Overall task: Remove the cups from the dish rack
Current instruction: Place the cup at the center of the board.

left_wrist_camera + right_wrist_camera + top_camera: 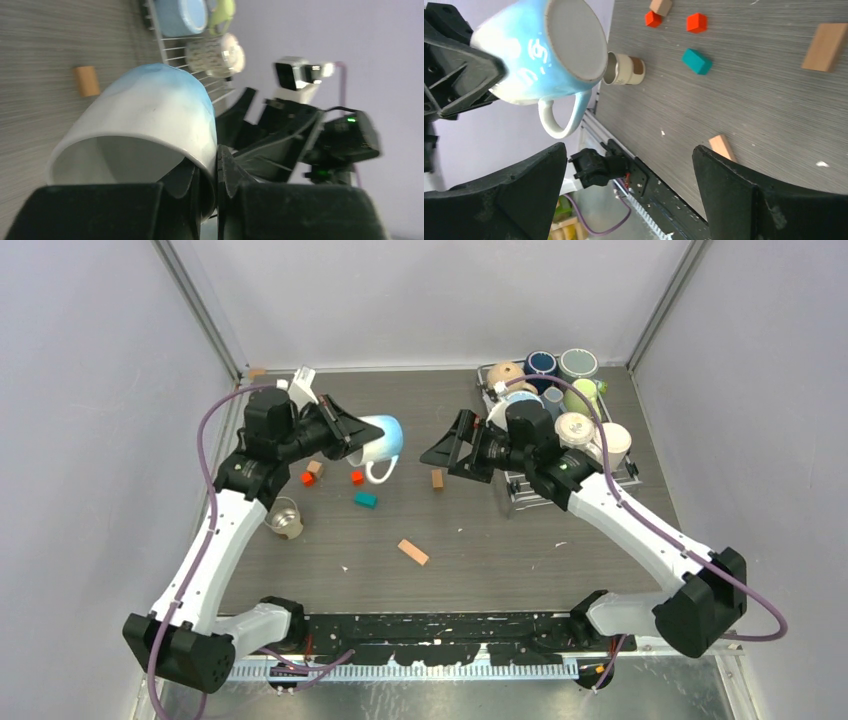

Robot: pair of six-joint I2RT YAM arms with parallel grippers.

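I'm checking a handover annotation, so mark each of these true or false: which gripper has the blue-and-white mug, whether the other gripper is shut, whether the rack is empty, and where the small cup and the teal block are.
1. The left gripper pinches the rim of the light-blue-and-white ceramic mug. True.
2. The right gripper is shut on a mug. False: its jaws stand wide open, holding nothing.
3. The silver wire dish rack is empty. False: several mugs sit in it.
4. The small metallic cup sits on the grey table, outside the rack. True.
5. The teal block lies in the rack. False: it is on the table.
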